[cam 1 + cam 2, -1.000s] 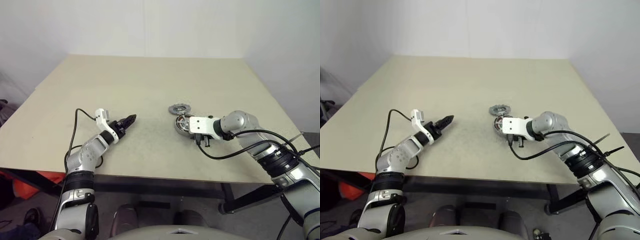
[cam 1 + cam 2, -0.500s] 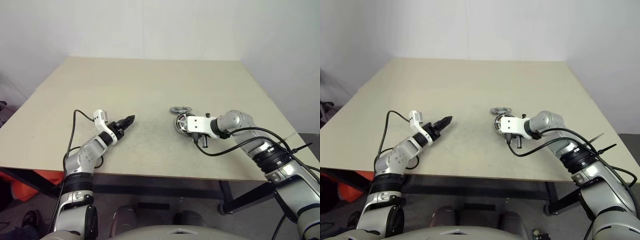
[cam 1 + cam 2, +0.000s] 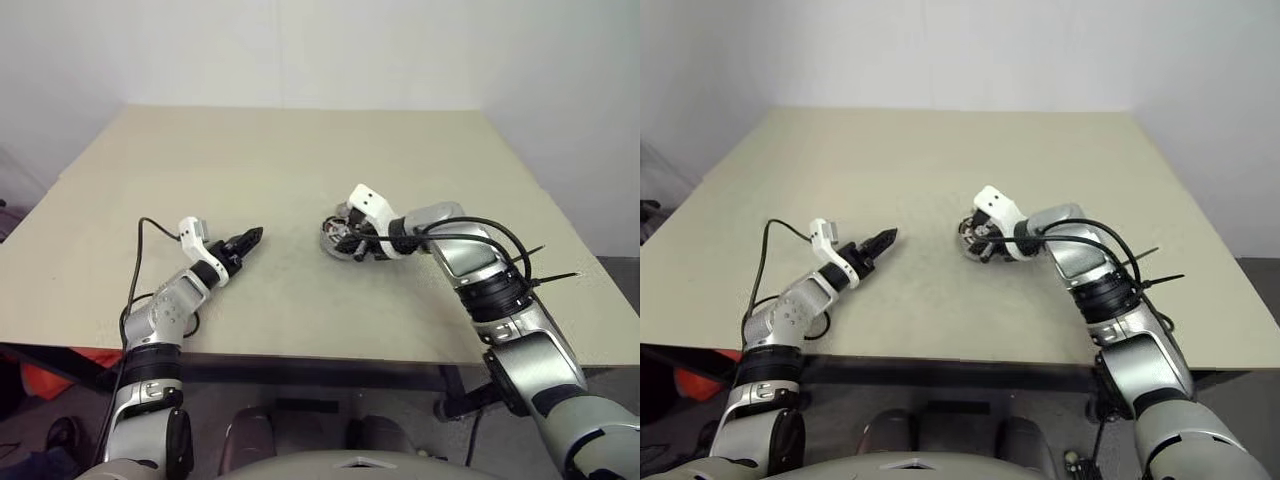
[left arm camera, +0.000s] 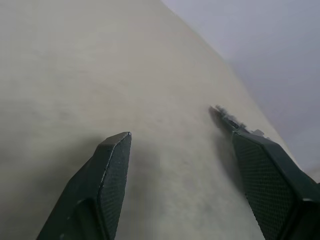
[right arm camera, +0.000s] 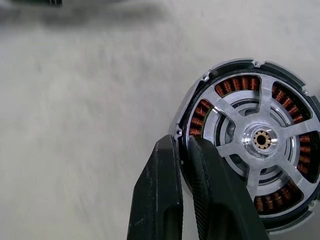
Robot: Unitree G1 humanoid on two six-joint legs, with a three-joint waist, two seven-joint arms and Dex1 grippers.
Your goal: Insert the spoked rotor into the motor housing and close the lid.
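Observation:
The motor housing (image 5: 200, 82) is a silver cup with a ring of copper windings. The spoked rotor (image 5: 260, 140) sits inside it, silver spokes and hub facing the right wrist camera. My right gripper (image 5: 182, 142) is shut on the housing's rim, one finger outside the wall and one inside. From the head, the housing (image 3: 336, 236) looks tipped up on edge at mid-table under the right gripper (image 3: 352, 240). My left gripper (image 3: 248, 238) is open and empty, a hand's width left of the housing, fingers (image 4: 112, 165) spread wide over bare table. The lid is partly hidden.
The beige table (image 3: 300, 150) has free room all around the motor. Its front edge (image 3: 330, 355) runs just below both forearms. Black cables (image 3: 150, 228) loop off the right forearm (image 3: 505, 250) and the left wrist.
The right arm swung to the left and rolled its wrist, carrying the housing leftward and tipping it up. The left gripper stayed where it was, open.

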